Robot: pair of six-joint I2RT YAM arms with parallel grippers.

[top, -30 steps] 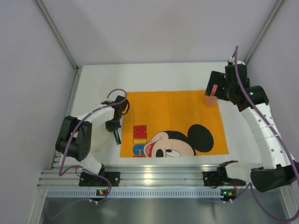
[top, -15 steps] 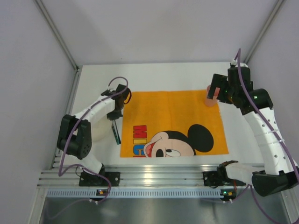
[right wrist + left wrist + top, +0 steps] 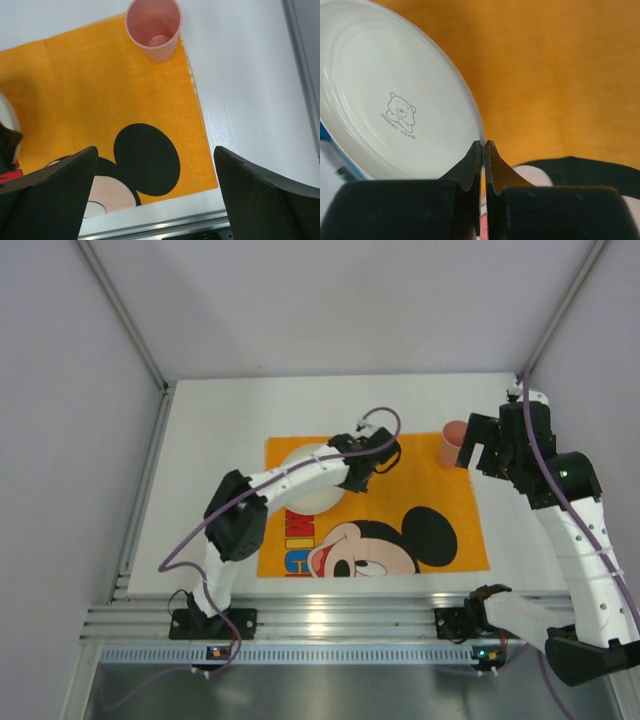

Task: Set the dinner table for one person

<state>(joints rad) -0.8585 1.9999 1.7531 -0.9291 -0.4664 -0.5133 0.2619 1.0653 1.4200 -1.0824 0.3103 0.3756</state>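
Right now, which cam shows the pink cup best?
Right wrist: the pink cup stands whole, upright and empty at a corner of the orange mat. Top external shows it small. Left wrist misses it.

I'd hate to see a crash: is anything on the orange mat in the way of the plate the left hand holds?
Nothing visible. The left hand pinches the plate by its rim over bare mat. The only other thing, a pink cup, stands at the mat's far right corner, well apart.
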